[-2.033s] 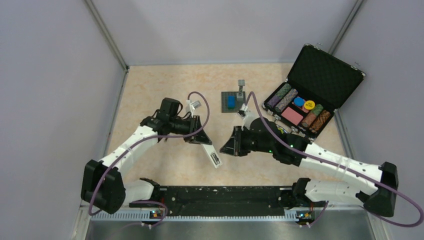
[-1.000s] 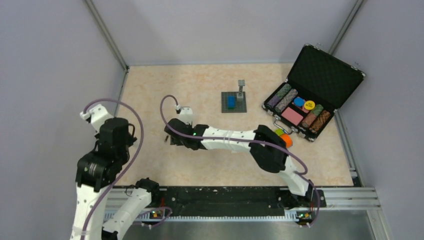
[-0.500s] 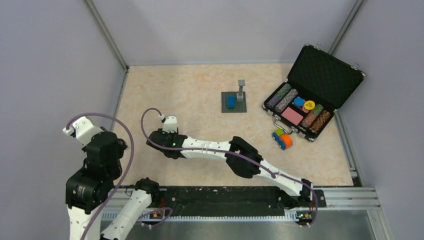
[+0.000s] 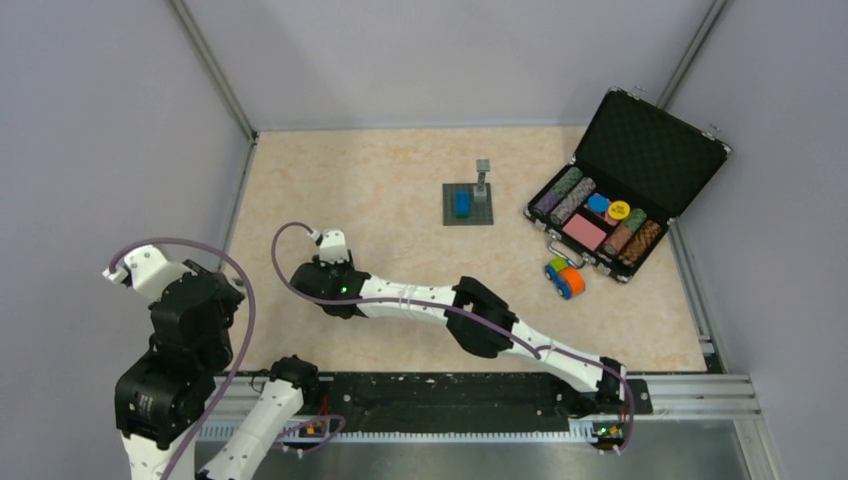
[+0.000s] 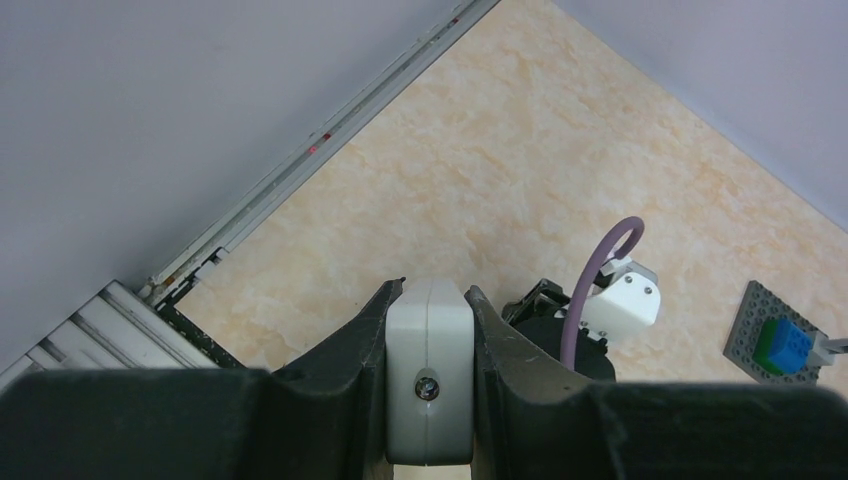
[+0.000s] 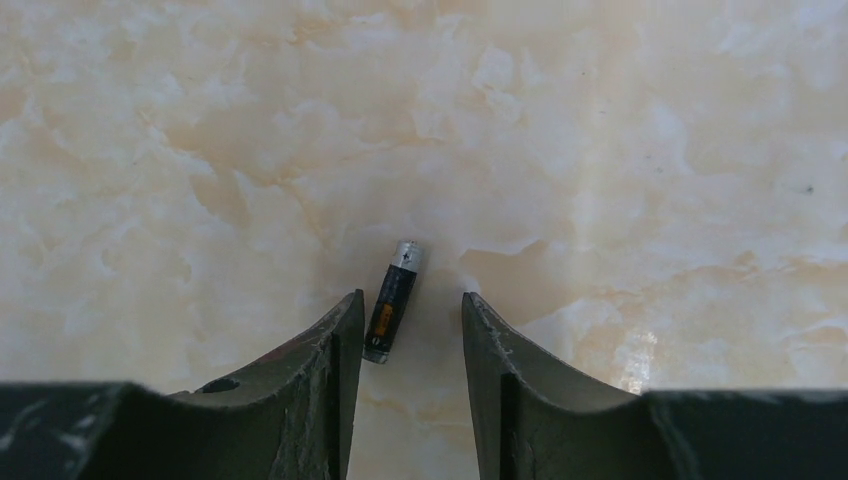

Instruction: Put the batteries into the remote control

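Partly hidden remote control [image 5: 429, 340].

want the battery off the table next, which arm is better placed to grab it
Right. The right jaws stand open either side of the battery on the table, ready to close. The left jaws are shut on the remote control, held up away from it.

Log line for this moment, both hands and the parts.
left hand: shut on remote, held off table | right hand: open, astride battery | battery: lying on table, ungripped
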`<state>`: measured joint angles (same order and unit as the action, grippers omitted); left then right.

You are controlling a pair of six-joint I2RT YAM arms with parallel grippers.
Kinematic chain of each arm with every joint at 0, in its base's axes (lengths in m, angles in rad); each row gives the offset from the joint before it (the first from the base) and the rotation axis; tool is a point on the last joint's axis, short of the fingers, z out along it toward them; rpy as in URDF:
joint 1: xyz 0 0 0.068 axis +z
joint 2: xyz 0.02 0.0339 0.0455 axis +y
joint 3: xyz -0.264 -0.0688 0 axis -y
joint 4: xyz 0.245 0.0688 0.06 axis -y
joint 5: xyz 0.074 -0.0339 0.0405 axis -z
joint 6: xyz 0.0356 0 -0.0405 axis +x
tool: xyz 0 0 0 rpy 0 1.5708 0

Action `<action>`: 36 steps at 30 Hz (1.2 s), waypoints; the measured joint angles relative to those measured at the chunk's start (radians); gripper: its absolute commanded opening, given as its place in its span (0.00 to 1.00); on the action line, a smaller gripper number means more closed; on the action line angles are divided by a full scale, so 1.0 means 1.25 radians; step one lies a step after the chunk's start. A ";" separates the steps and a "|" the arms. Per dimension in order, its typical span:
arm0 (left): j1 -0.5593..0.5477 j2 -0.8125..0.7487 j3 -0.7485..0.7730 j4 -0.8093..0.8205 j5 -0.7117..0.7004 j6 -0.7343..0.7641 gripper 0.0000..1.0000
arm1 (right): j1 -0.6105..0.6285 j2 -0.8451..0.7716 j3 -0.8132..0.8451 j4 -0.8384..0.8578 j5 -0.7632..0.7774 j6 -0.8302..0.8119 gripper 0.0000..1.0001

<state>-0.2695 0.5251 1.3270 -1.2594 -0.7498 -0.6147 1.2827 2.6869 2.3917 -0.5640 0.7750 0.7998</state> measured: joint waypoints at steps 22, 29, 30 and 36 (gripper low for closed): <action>0.000 -0.001 -0.004 0.001 0.088 0.012 0.00 | -0.012 -0.196 -0.331 0.077 -0.053 -0.119 0.02; 0.000 -0.003 -0.069 0.032 0.236 0.021 0.00 | -0.057 -0.497 -0.743 0.140 -0.162 -0.131 0.02; 0.000 -0.004 -0.087 0.046 0.273 0.029 0.00 | -0.064 -0.543 -0.792 0.147 -0.174 -0.137 0.02; 0.000 0.000 -0.221 0.179 0.591 0.074 0.00 | -0.085 -0.827 -0.980 0.171 -0.213 -0.164 0.03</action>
<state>-0.2695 0.5251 1.0504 -1.0363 -0.0105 -0.5228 1.1763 1.6531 1.1667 -0.3500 0.5091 0.5941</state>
